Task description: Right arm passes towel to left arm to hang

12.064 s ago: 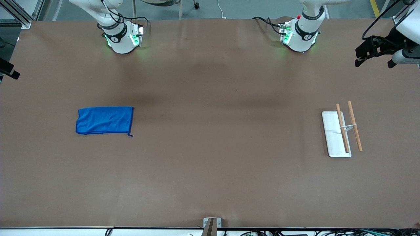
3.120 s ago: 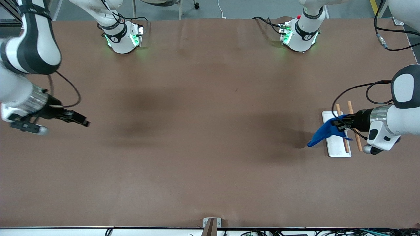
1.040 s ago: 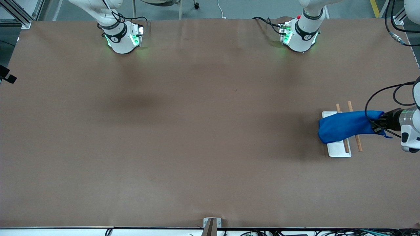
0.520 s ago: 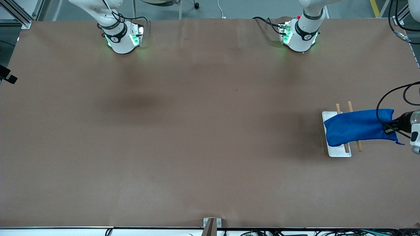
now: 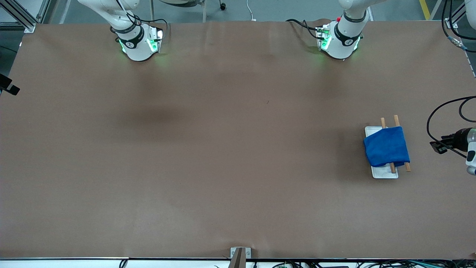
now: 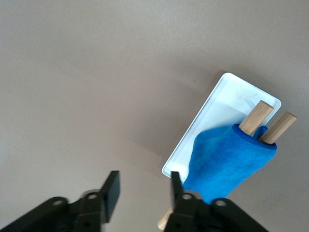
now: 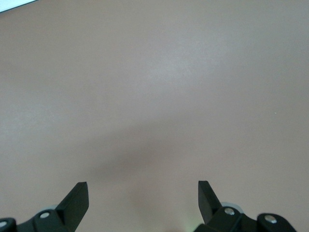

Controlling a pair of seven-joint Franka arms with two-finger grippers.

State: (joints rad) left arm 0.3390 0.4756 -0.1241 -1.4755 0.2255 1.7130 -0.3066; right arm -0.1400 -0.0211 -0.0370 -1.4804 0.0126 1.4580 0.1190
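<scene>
The blue towel [image 5: 386, 149] hangs folded over two wooden rods [image 5: 396, 120] that stand above a white tray [image 5: 383, 173] toward the left arm's end of the table. My left gripper [image 5: 436, 146] is open and holds nothing, a short way off the towel toward the table's end. In the left wrist view the towel [image 6: 227, 159] drapes over the rods [image 6: 256, 116] beside one finger of the left gripper [image 6: 145, 181], apart from it. My right gripper [image 7: 142, 188] is open over bare table; only its black tip [image 5: 8, 87] shows at the right arm's end.
The brown table [image 5: 238, 149] carries only the tray [image 6: 217, 106], its rods and the towel. Both arm bases [image 5: 137, 41] stand along the edge farthest from the front camera. A small metal bracket [image 5: 240, 253] sits at the nearest edge.
The left gripper has opened and let go of the towel. The cloth's pulled-out end has dropped back, so the towel now hangs shorter over the rods. The right arm has not moved.
</scene>
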